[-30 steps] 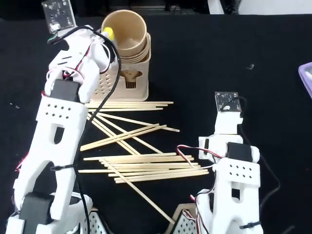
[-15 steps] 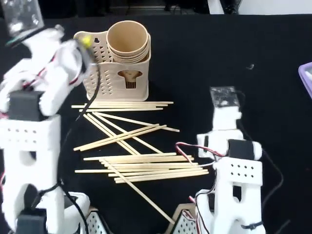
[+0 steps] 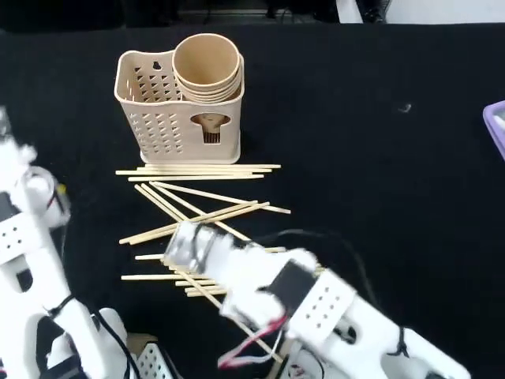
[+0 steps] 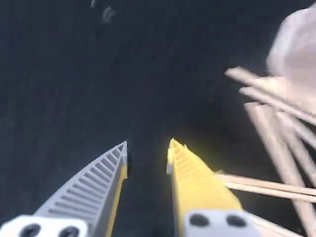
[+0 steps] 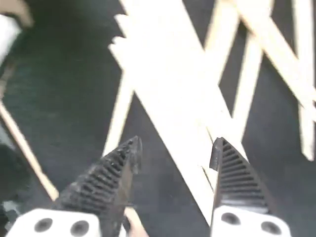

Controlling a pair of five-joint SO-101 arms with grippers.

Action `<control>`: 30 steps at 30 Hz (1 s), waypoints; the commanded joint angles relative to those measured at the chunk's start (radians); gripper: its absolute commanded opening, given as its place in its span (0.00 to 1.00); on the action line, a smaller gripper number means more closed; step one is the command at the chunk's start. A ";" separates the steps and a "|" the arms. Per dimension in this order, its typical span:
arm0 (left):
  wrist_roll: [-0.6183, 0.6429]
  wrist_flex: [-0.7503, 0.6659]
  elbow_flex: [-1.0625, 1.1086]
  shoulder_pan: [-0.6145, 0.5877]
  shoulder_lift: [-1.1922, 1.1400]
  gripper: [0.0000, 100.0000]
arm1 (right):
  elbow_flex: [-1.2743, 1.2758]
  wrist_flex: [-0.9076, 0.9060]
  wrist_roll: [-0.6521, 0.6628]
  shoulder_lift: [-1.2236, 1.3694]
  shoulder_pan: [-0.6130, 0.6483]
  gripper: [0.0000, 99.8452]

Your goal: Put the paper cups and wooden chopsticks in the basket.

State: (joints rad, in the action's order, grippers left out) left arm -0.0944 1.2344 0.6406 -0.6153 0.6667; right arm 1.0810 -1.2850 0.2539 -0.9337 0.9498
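Right hand (image 5: 175, 150) open just above the wooden chopsticks (image 3: 207, 215); paper cups (image 3: 207, 67) nested in the basket (image 3: 162, 126).

The right hand's two black, ridged fingers (image 5: 111, 173) stand apart over a tight bundle of pale, flat-sided sticks; whether they touch the wood cannot be told. The chopsticks lie loose and crossed on the black tabletop (image 3: 379, 158), between the basket and the near edge. The left hand (image 4: 147, 148), one finger grey and one yellow, is also open and holds nothing, over bare cloth near the left edge, with stick ends just beside it. The cream plastic basket, its walls perforated, stands upright near the far edge; the tan cups sit stacked at its end nearer the right edge.
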 commanded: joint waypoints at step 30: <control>-0.017 -0.215 0.349 -0.073 0.025 0.13 | -0.004 0.423 0.086 0.559 -0.097 0.07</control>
State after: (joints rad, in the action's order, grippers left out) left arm -0.1066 1.0257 0.9966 -0.7288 0.6759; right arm 1.1070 -0.8631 0.3291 -0.3813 0.8700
